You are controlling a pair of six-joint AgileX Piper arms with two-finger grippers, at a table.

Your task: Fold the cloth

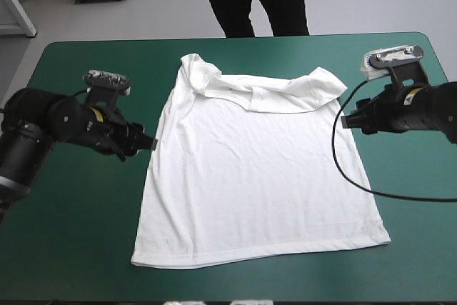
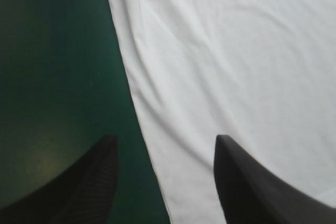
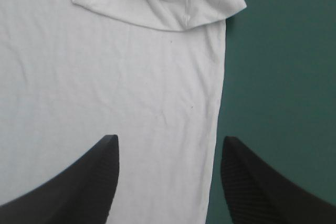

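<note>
The T-shirt (image 1: 257, 176) lies spread flat on the table (image 1: 71, 248), sleeves folded in at 12 o'clock. The left gripper (image 1: 146, 142) at its 9 o'clock edge and the right gripper (image 1: 346, 121) at 2 o'clock both stand partly open, holding nothing.

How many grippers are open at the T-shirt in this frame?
2. The left gripper is open, high above the left side edge of the T-shirt. The right gripper is open, high above the right side edge. None is hidden.
</note>
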